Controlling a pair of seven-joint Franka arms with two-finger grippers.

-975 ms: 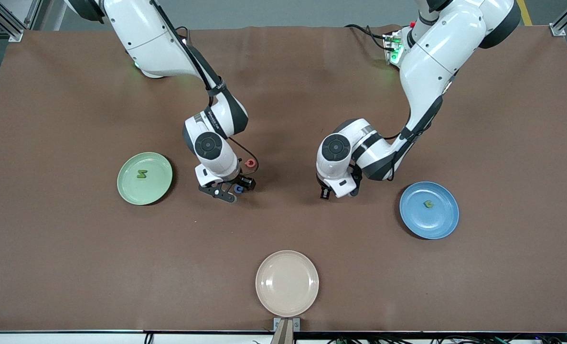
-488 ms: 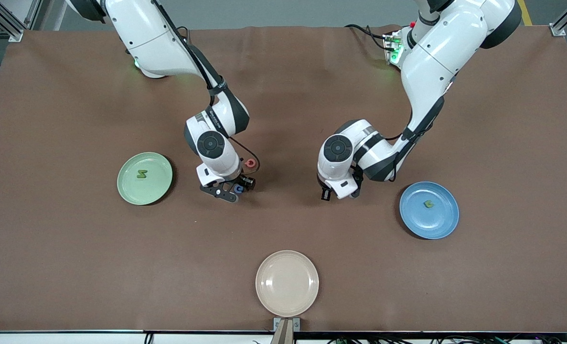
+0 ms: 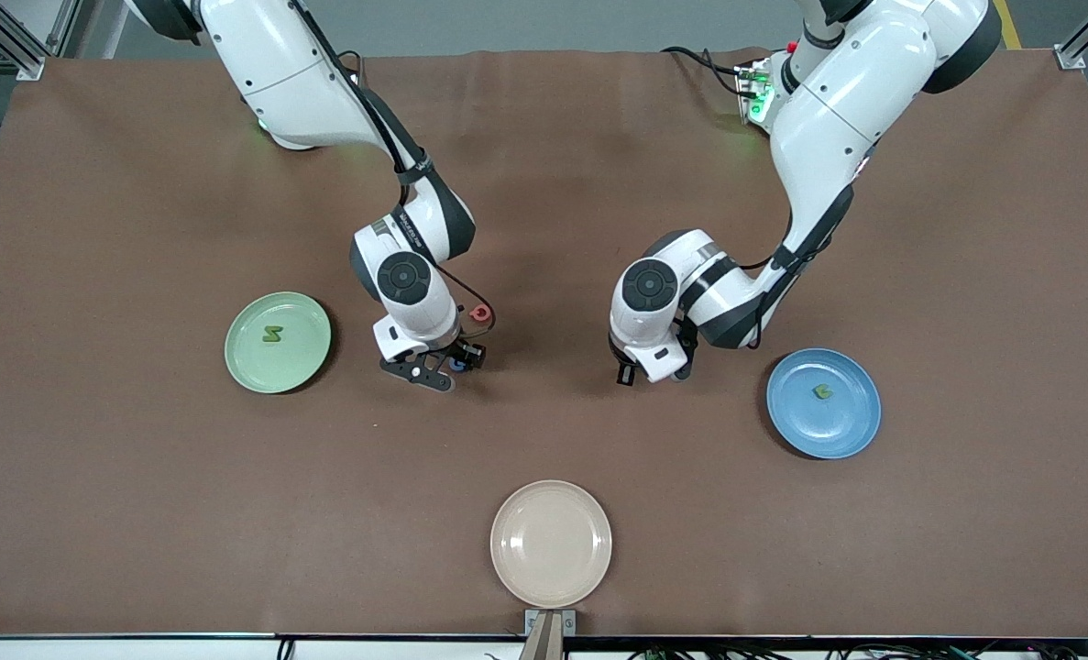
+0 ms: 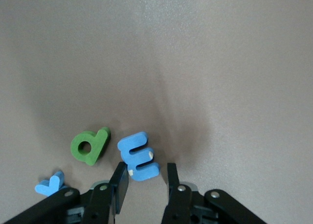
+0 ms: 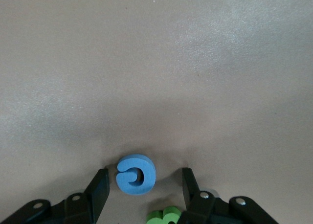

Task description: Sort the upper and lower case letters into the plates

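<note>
My right gripper is down at the table, open, its fingers on either side of a blue round letter without touching it. A green letter lies just beside that one. A red letter lies on the table next to the right hand. My left gripper is low and open, with the end of a blue E at its fingertips. One finger meets the E's corner. A green letter and a blue letter lie close by. The pale green plate holds a green letter. The blue plate holds a green letter.
A cream-beige plate sits near the table's front edge, nearer to the front camera than both hands. The pale green plate lies toward the right arm's end and the blue plate toward the left arm's end. Brown cloth covers the table.
Both grippers' fingers have drawn closer together, the left pair more so. The right hand shifted slightly over the blue round letter, hiding more of it in the front view.
</note>
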